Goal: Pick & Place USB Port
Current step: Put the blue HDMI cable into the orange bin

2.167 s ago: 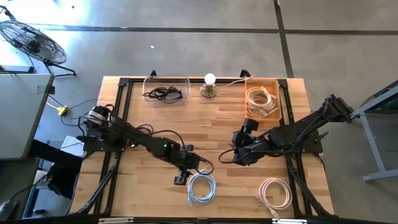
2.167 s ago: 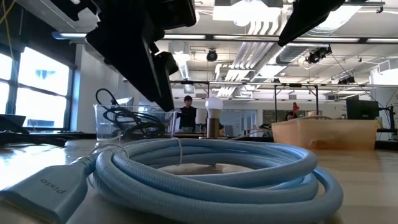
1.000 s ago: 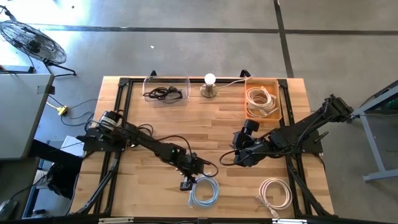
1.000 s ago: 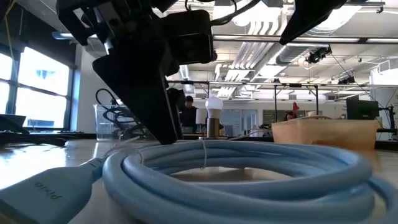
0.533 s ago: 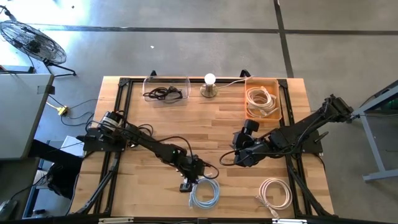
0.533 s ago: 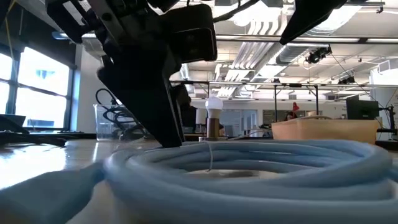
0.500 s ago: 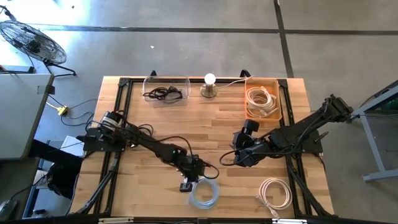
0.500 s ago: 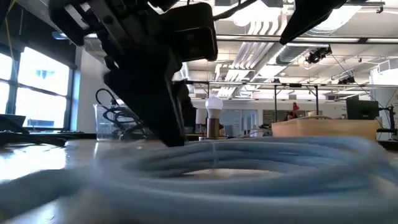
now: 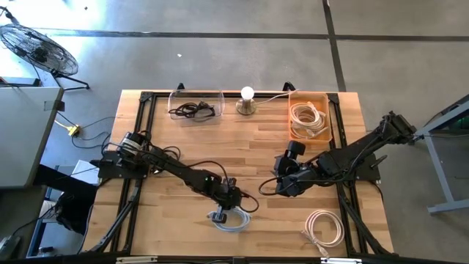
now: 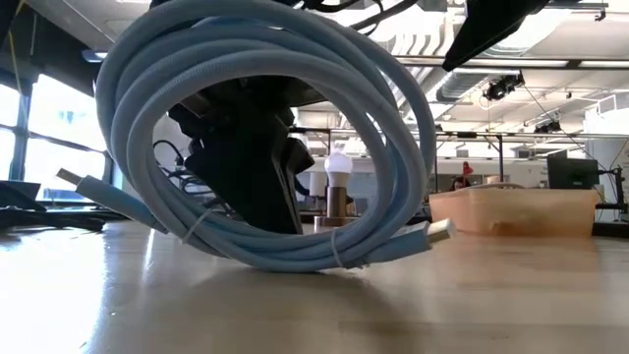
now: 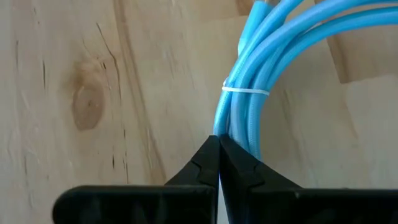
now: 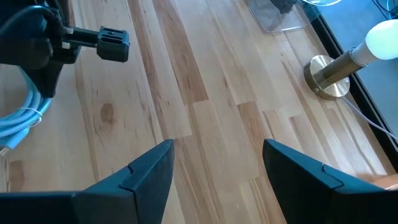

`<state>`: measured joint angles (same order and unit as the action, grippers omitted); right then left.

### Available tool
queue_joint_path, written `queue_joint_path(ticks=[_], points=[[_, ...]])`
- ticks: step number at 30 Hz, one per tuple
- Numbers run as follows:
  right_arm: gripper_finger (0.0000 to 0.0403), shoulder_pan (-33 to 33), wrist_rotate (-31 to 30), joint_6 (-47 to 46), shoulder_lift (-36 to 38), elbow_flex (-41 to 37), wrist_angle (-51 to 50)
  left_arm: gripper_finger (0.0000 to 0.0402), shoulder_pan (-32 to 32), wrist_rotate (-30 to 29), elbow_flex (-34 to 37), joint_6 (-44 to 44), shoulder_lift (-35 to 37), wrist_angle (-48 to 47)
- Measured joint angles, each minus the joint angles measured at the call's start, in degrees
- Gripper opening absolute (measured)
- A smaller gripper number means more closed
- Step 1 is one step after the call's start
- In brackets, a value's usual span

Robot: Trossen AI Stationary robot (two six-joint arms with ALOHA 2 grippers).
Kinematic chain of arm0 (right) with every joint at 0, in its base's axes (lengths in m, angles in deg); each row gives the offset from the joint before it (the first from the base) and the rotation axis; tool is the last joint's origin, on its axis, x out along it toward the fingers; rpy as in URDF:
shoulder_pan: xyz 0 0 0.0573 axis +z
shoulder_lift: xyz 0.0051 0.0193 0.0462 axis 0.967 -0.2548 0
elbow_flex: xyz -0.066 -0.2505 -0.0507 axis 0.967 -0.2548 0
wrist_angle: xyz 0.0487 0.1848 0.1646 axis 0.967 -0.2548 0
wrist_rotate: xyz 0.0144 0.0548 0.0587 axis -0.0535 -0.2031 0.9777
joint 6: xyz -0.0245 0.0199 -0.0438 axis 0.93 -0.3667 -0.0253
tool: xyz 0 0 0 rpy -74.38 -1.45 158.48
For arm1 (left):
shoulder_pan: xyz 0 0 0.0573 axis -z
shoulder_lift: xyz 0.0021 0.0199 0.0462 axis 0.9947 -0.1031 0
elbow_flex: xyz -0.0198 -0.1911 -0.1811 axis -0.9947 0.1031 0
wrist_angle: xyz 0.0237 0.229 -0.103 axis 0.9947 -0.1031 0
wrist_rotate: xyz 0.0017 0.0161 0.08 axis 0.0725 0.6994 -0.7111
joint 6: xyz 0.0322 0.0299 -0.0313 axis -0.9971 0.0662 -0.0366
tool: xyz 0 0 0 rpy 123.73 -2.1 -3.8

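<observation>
A light-blue coiled USB cable (image 10: pixel 265 138) stands tipped up on edge near the table's front middle. It also shows as a flattened loop in the high view (image 9: pixel 231 219). Its lower arc (image 10: pixel 295 258) rests on the wood, and a plug (image 10: pixel 437 231) sticks out at each side. My left gripper (image 9: pixel 220 213) is shut at the coil's rim and stands dark behind the loop in the low view (image 10: pixel 246 167). My right gripper (image 9: pixel 282 188) hovers open at the table's middle right with nothing between its fingers (image 12: pixel 214 168). My left gripper is shut at the coil's bundled strands (image 11: pixel 239 124), just below a white tie (image 11: pixel 245 91), slanting down from above. The closed fingertips (image 11: pixel 208 158) hide what lies between them. The coil stands tilted on edge, upper arc raised, lower arc on the table.
At the far edge stand a clear box with a black cable (image 9: pixel 196 108), a lamp with a white bulb (image 9: pixel 248 99) and an orange bin of white cables (image 9: pixel 308 117). A white coiled cable (image 9: pixel 324 227) lies at the front right.
The blue coil lay flat on the table a second ago. It has been tipped up on edge at my left gripper: its upper arc has risen while its lower arc stays on the wood. My right arm has kept still.
</observation>
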<state>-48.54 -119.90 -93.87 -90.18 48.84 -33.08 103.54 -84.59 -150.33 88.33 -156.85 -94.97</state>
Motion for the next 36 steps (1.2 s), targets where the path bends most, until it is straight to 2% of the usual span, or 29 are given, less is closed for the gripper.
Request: queue_joint_path(ticks=[10,19,25,30,36], points=[[0.0239,0.00,-0.07,0.00,0.00,0.00,-0.02,0.0000,0.02,-0.71,0.00,-0.02,0.09,-1.47],[0.0238,0.08,-0.15,0.00,0.00,-0.29,0.23,0.0000,0.03,-7.10,0.10,-1.52,3.35,-9.61],[0.0238,0.09,-0.07,0.44,-0.04,-5.54,4.83,0.0000,0.02,-10.49,0.35,-1.57,4.91,-13.40],[0.0238,0.07,0.54,2.38,-0.04,-9.98,10.85,0.0000,-0.02,-10.02,0.26,-1.55,5.07,-13.22],[0.0239,0.09,5.52,9.14,-0.06,-11.34,19.92,0.0000,-0.02,-5.61,0.20,-1.37,5.10,-12.31]])
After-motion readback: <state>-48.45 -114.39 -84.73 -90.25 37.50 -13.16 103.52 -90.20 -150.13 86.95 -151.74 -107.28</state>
